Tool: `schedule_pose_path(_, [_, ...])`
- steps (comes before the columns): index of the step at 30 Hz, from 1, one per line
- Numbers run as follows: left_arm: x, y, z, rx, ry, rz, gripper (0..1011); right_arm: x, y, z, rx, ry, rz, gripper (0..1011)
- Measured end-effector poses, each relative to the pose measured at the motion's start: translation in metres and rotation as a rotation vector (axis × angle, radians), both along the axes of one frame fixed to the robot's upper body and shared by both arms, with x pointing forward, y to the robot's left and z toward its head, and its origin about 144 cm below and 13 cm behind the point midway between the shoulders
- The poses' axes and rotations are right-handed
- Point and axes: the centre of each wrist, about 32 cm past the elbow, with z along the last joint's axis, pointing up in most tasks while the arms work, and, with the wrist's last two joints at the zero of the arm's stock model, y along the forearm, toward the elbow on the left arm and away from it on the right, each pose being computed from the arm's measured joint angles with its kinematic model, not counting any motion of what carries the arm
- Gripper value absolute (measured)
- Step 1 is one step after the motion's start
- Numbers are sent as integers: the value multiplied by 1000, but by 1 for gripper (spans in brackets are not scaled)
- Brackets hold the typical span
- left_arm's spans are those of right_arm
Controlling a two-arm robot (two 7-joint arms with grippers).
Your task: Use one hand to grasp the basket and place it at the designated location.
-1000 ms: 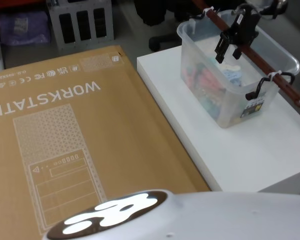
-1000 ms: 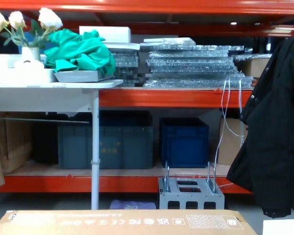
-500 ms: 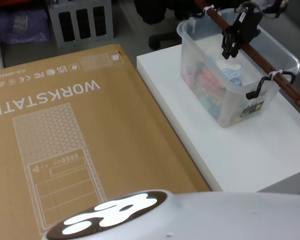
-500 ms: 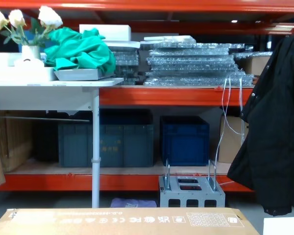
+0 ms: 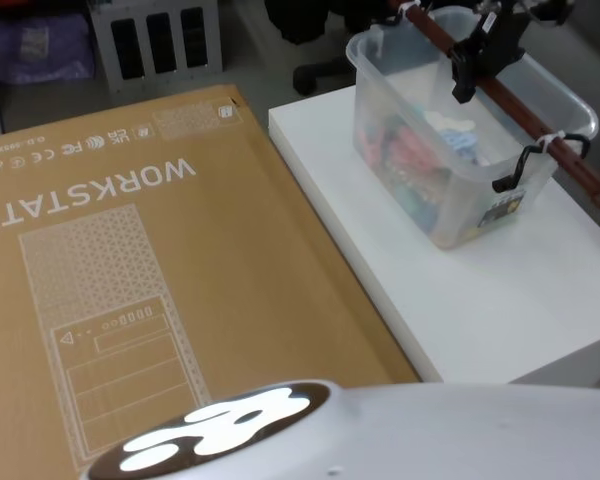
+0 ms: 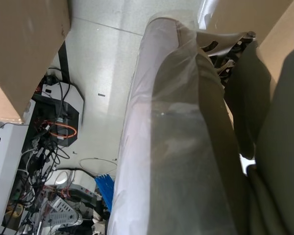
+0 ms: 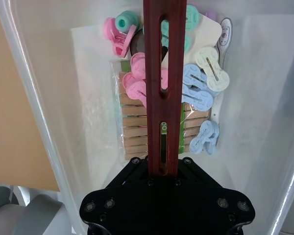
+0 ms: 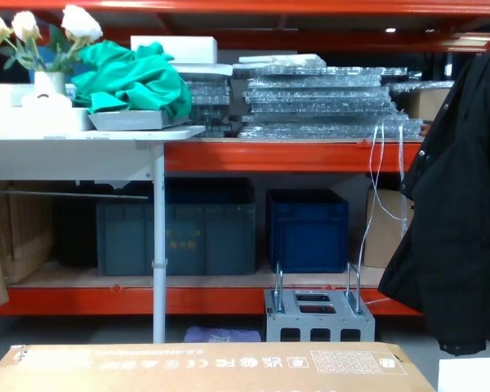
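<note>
The red-brown bar [image 5: 515,112] is lying slantwise across the mouth of the basket [image 5: 420,175], splitting it into two narrow gaps. The right gripper [image 5: 465,80] is sitting on that bar, seemingly clamped. Clips [image 7: 196,83] are crowding the floor inside. Bare white table [image 5: 500,310] is stretching out in front, and the cardboard box [image 5: 130,270] is walling off its left edge.
</note>
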Motion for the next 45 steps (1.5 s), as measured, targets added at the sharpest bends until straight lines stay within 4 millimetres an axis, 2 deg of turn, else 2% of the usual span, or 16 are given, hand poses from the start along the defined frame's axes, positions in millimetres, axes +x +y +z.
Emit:
schedule_pose_path(13, [0, 0, 0, 0, 0, 0, 0, -8, 4, 22, 15, -53, 17, 0])
schedule_pose_path(29, [0, 0, 0, 0, 0, 0, 0, -18, 23, 56, -11, -135, 100, 0])
schedule_pose_path(45, [0, 0, 0, 0, 0, 0, 0, -21, 41, 79, 41, -134, 329, 0])
